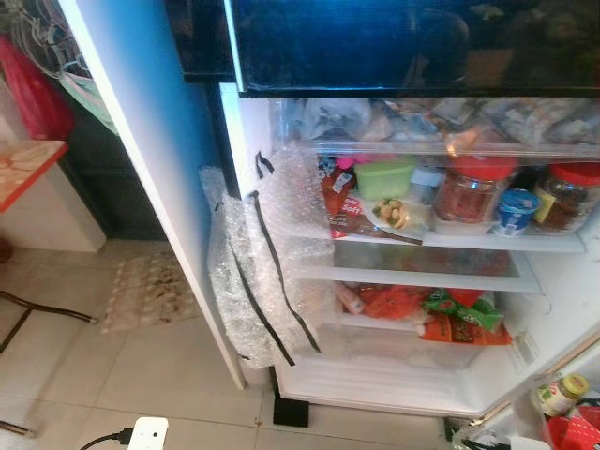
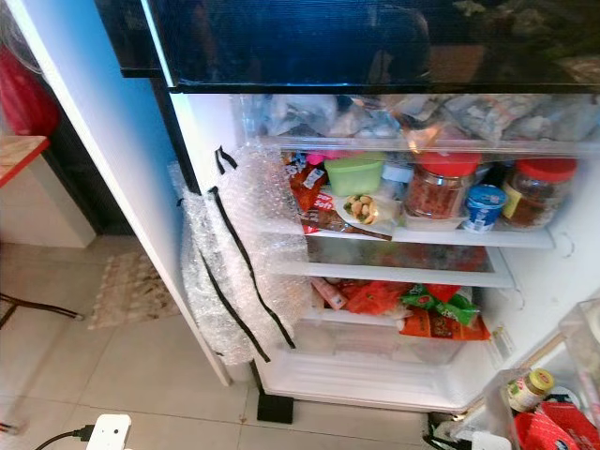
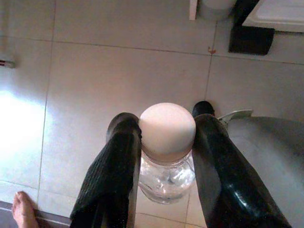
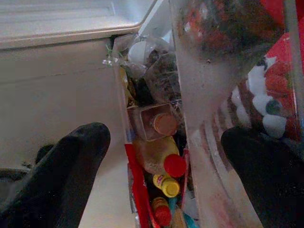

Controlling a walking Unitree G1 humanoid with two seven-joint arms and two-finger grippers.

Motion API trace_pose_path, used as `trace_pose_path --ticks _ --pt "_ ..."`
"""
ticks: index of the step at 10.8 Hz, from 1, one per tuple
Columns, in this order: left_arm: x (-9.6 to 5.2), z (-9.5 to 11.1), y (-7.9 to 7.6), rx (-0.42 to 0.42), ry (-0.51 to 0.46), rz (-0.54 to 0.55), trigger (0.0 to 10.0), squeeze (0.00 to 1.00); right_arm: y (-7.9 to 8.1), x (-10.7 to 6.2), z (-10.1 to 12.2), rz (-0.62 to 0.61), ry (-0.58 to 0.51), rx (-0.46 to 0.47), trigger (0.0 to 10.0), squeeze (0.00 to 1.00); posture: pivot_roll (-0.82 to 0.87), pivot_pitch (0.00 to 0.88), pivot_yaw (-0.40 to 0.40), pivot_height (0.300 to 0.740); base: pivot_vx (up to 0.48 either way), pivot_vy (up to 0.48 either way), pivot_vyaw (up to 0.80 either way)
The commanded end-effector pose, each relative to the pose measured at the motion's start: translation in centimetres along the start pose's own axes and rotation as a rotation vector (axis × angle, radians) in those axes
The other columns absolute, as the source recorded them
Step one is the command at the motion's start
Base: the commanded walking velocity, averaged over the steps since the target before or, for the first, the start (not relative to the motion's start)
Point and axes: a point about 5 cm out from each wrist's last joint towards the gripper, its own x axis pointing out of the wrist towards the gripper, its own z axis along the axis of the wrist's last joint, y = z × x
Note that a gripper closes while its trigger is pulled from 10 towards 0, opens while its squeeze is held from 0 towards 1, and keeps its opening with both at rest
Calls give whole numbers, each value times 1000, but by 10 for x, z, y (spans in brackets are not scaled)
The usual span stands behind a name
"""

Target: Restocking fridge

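Down by the floor, the left gripper (image 3: 164,156) is clamped on a small clear bottle (image 3: 166,178) with a rounded pale cap (image 3: 167,129). The two black fingers (image 3: 114,180) pinch it by the sides of the cap, which looks like the surest hold on such a smooth thing. It hangs over the pale floor tiles (image 3: 104,80), with the black foot of the fridge (image 3: 251,39) at the upper right of that frame, so the bottle is still outside, waiting to go in. A bare foot (image 3: 23,211) shows at the lower left corner, so a person stands close by.

The right gripper (image 4: 161,156) has its fingers spread wide and holds nothing. It looks into a door rack (image 4: 199,118) packed with sauce bottles (image 4: 166,164), red and yellow caps upward, jammed tight so they cannot tip.

In the head views the fridge (image 1: 422,253) stands open across the centre and right. The upper shelf (image 1: 450,239) carries red-lidded jars (image 1: 473,187), a green tub (image 1: 382,178) and a small blue cup (image 1: 515,211); red and green packets (image 1: 441,319) lie lower down. Bubble wrap (image 1: 248,272) taped with black strips hangs on the fridge's left edge, probably as padding. A rug (image 1: 145,291) lies at the left, and a white plug block (image 1: 148,433) sits at the bottom edge. I'd guess the bottle belongs on a shelf or in the door rack.
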Motion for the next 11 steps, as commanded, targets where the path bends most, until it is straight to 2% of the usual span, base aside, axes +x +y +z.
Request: trace_pose_path --ticks 1,3,5,7,9,11 --pt "-1 -4 5 -2 16 9 10000 0 -27 3 16 -100 -70 3 10000 0 -38 0 37 740 0 0 0" --pt "-1 -5 5 -1 20 9 10000 0 -40 3 14 -129 -69 -8 10000 0 -39 0 38 740 0 0 0" --pt "-2 -7 7 3 26 12 10000 0 -62 2 16 -196 -86 6 10000 0 -43 0 43 740 0 0 0" --pt "-2 -7 7 7 27 11 10000 0 -72 2 23 -240 -113 28 10000 0 -44 0 44 740 0 0 0" --pt "-2 -7 6 5 28 10 10000 0 -76 2 32 -253 -132 32 10000 0 -42 0 39 740 0 0 0" --pt "-2 -9 5 -2 36 11 10000 0 -68 3 36 -216 -128 20 10000 0 -39 0 34 740 0 0 0"
